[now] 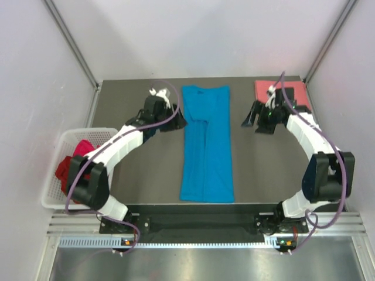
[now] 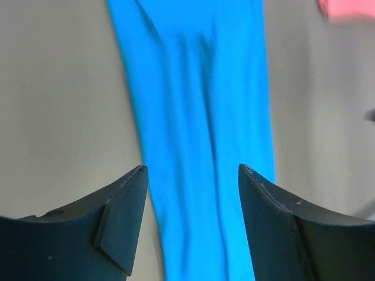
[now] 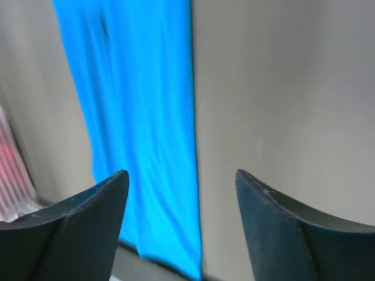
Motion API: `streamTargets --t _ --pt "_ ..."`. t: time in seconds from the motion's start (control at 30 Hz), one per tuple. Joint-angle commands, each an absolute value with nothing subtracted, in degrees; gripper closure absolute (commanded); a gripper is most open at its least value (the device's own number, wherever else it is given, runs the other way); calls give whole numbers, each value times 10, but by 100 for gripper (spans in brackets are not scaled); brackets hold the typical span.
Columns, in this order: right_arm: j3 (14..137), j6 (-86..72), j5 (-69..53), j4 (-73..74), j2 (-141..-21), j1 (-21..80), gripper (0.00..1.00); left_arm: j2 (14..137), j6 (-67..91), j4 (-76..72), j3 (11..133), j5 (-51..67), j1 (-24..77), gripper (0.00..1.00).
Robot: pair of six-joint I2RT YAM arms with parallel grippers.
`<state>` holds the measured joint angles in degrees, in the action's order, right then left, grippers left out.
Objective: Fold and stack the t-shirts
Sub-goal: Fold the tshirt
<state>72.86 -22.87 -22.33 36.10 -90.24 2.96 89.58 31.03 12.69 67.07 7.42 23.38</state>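
Blue t-shirt (image 1: pixel 206 143): lying mid-table as a long lengthwise-folded strip, apparently awaiting its crosswise fold.
Left gripper (image 2: pixel 192 172): hovering beside the strip's far-left corner, jaws partly open, gripping nothing.
Right gripper (image 3: pixel 181 175): mirroring it on the far-right side, open and empty.
Salmon pink t-shirt (image 1: pixel 296 92): sitting folded at the far-right corner, probably beginning the stack.
Basket (image 1: pixel 70 136): holding the dark red t-shirt (image 1: pixel 62 170) and the magenta t-shirt (image 1: pixel 82 148), both unfolded.

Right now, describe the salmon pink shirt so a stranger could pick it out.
On the dark table, look to the far right corner, partly behind the right arm. The salmon pink shirt lies there as a small flat rectangle, unlike the long blue shirt mid-table and the red cloth bunched in the basket.
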Motion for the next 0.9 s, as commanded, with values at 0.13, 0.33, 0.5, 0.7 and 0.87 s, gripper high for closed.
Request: streamTargets --t 0.13,0.33,0.5,0.7,0.87 --pt "484 -205 -286 358 -736 138 34 731 383 156 469 180 256 32" --pt "312 -287 -291 270 -631 239 47 691 429 174 393 165 317 34" --pt "258 -329 -291 236 -588 253 54 707 463 211 365 156 370 40" --pt "229 -330 -282 233 -584 256 53 706 486 234 339 142 379 45" --pt "213 -340 -286 226 -587 259 52 703 512 223 309 162 388 47"
